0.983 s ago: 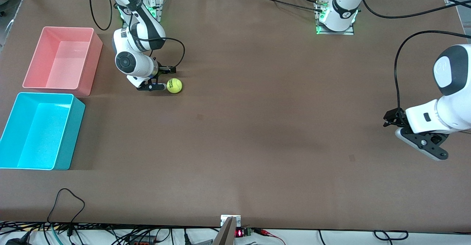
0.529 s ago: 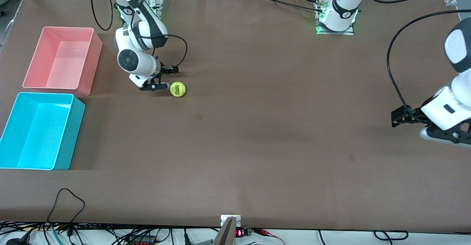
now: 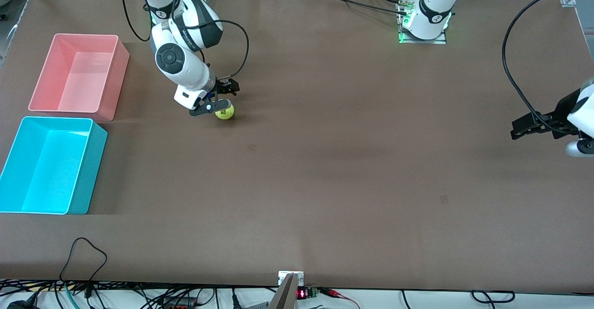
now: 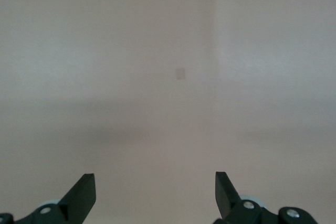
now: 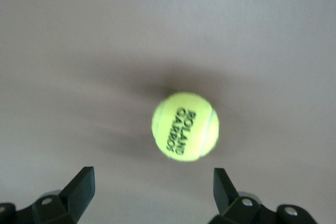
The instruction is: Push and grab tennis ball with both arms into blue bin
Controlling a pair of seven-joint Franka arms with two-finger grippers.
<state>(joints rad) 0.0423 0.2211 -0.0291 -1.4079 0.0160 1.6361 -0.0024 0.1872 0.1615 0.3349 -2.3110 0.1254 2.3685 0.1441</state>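
Note:
The yellow-green tennis ball (image 3: 225,112) lies on the brown table toward the right arm's end. My right gripper (image 3: 223,96) hangs open just over it, partly covering it. In the right wrist view the ball (image 5: 185,126) with its dark logo sits ahead of the open gripper (image 5: 153,182), not between the fingers. The blue bin (image 3: 48,165) stands at the right arm's end of the table, nearer the front camera than the ball, and is empty. My left gripper (image 3: 533,125) is open and empty over the left arm's end of the table; its wrist view (image 4: 155,186) shows only bare table.
An empty pink bin (image 3: 79,74) stands beside the blue bin, farther from the front camera. Black cables loop from both arms. A cable (image 3: 83,253) lies near the table's front edge.
The right gripper has lifted and swung over the ball, which rolled slightly toward the left arm's end. The left arm has pulled back toward its end of the table and away from the front camera.

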